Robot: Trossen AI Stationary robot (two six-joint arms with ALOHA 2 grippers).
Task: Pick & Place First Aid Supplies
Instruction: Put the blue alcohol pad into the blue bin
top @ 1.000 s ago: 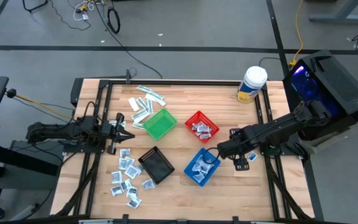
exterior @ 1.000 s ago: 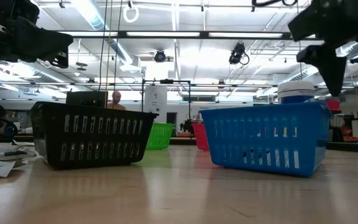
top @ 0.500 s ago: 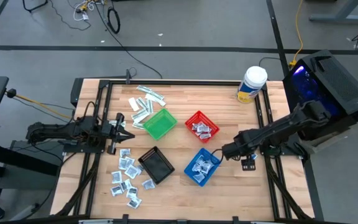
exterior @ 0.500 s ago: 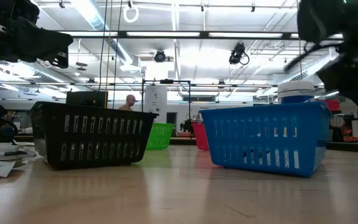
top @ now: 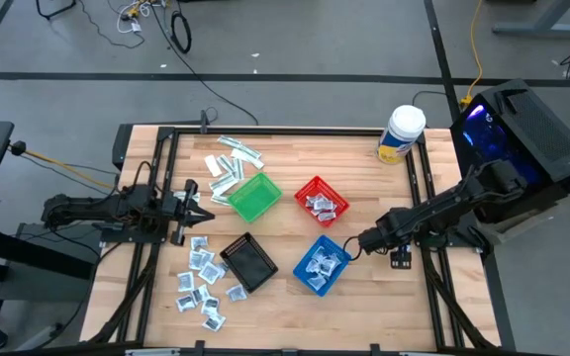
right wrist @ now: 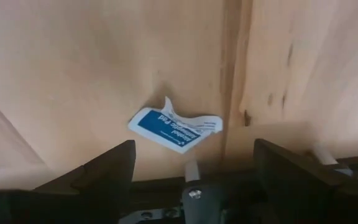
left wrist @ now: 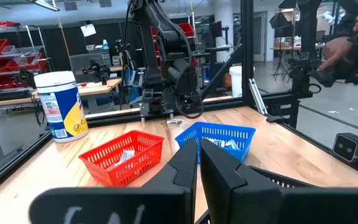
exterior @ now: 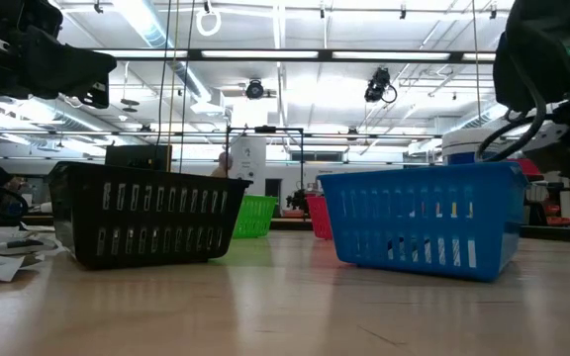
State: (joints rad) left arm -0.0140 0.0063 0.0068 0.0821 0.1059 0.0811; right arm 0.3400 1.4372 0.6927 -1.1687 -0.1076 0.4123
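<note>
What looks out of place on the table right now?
One sachet lies alone on the bare wood at the table's right edge, by the frame rail, outside every basket. It looks crumpled, one corner curled up. The right tool is open directly over it. The other loose packets lie beside the black and green baskets.

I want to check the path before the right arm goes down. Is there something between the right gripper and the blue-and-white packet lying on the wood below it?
Nothing visible is in the way. In the right wrist view the packet lies alone on the bare table, and the open right gripper hangs over it with clear space between them.
</note>
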